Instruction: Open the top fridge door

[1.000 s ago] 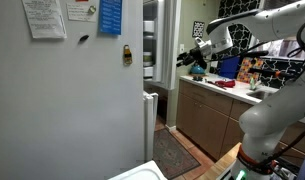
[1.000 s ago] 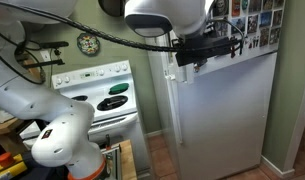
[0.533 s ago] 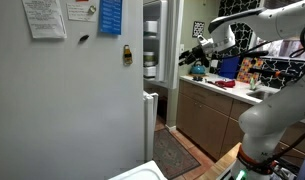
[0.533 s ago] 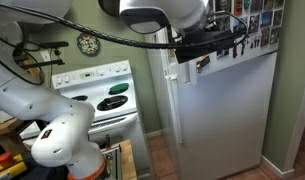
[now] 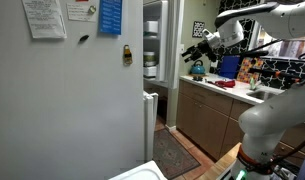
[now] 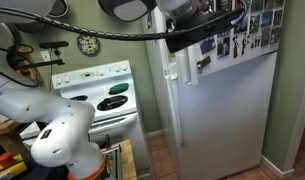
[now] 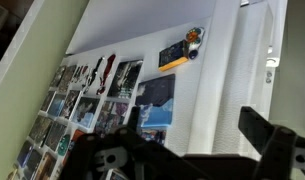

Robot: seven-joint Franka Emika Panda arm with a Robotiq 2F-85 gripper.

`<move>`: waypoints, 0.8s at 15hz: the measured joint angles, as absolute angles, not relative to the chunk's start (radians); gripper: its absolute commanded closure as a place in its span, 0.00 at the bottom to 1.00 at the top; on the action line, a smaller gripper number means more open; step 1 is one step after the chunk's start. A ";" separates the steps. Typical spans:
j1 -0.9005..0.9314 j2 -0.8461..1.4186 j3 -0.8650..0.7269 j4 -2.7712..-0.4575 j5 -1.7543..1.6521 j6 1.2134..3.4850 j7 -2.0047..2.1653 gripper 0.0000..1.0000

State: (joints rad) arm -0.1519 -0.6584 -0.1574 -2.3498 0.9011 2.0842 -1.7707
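Arm [image 5: 264, 112] rises from its base, elbow bent, forearm level toward the fridge [image 6: 224, 125]. Gripper [image 5: 199, 47] is near the fridge's upper corner, fingers parted, grasping nothing.

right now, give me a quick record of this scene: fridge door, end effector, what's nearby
top fridge door: partly open, photos on its front
shelves: visible through the gap
end effector: open, raised at top-door height, nothing held
stove: beside the fridge
decorative plate: on the wall above the stove
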 measured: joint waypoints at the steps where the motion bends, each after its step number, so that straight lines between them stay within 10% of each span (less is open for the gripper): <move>1: -0.152 -0.669 -0.159 -2.350 0.890 2.084 -1.763 0.00; 12: -0.148 -0.696 -0.189 -2.319 0.854 2.049 -1.679 0.00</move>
